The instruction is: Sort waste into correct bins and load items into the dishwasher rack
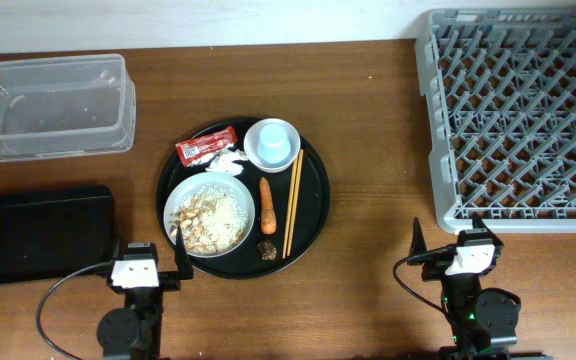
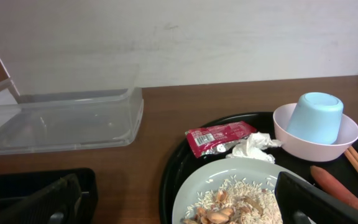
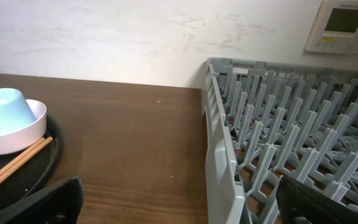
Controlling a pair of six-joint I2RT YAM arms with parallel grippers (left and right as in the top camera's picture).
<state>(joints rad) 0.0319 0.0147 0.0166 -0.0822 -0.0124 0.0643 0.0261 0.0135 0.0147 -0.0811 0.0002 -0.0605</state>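
A white plate [image 1: 182,199] of rice scraps [image 1: 222,214] sits on a round black tray [image 1: 313,185]. On the tray also lie an orange carrot [image 1: 267,206], a brown lump [image 1: 267,250], a red sachet [image 1: 206,146], a white tissue [image 1: 229,162] and wooden chopsticks [image 1: 293,203]. A pale-blue cup [image 1: 272,142] lies upside down in a small white dish [image 1: 254,157]. The clear tub [image 1: 53,105] is at the back left, the black tray [image 1: 38,232] below it, the grey rack [image 1: 518,115] at the right. My left gripper [image 1: 148,262] is open and empty near the plate [image 2: 229,177]. My right gripper [image 1: 453,250] is open and empty at the rack's front corner [image 3: 219,155].
The round black tray takes up the table's middle. The rack's near wall [image 1: 438,215] stands just ahead of my right gripper. A pale wall [image 2: 179,37] runs behind the table, with a small control panel [image 3: 344,22] at the far right.
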